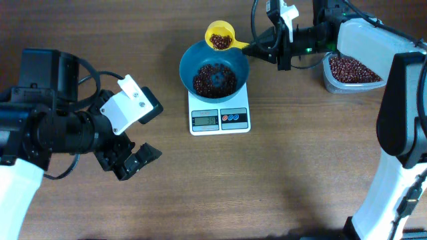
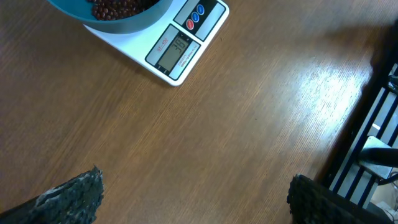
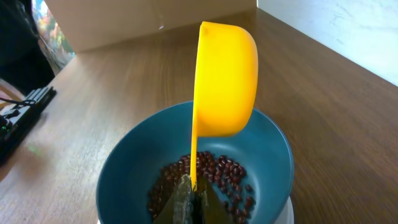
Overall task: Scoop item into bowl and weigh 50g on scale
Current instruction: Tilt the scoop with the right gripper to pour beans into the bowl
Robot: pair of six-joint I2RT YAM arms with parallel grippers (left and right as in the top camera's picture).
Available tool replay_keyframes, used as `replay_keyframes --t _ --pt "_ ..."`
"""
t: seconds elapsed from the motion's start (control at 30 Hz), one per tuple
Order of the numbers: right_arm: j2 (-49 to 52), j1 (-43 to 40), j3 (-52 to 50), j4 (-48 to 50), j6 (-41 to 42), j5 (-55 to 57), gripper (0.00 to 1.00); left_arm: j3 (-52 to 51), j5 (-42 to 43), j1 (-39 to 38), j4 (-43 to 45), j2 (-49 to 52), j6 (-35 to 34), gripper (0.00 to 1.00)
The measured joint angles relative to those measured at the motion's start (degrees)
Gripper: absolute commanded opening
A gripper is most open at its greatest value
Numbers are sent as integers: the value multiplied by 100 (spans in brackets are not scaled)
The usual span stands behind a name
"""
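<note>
Beans (image 1: 213, 79) in bowl (image 1: 189, 65) on scale (image 1: 219, 107), right claw (image 1: 260, 48) clamping yellow scoop (image 1: 219, 33) above, left claw (image 1: 138, 163) spread apart.

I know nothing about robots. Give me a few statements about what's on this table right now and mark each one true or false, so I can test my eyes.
1. The teal bowl sits on the white scale. True.
2. The yellow scoop is empty. False: there are beans in it.
3. The left gripper holds the scoop. False: the right gripper holds it by the handle, and the left gripper is open and empty, off to the side.
4. The clear tub has beans in it. True.
5. The bowl is empty. False: a heap of beans lies in it.
</note>
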Motion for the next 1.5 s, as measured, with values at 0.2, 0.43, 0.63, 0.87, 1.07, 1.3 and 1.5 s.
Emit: replay_keyframes --t 0.2,0.43,0.63,0.87,1.07,1.3,1.5 --pt "0 0 0 -24 299 57 4 0 0 0 0 0 0 99" --pt "0 -4 0 -33 315 -22 4 0 0 0 0 0 0 99" --pt "0 -4 0 -44 352 -7 4 0 0 0 0 0 0 99" --pt "0 -22 0 -46 662 22 4 0 0 0 0 0 -2 99" --pt "0 -26 0 -44 835 94 4 0 0 0 0 0 0 99" --pt "-4 -63 0 -44 903 68 4 0 0 0 0 0 0 99" --pt "-37 -33 0 -44 905 1130 4 0 0 0 0 0 0 99"
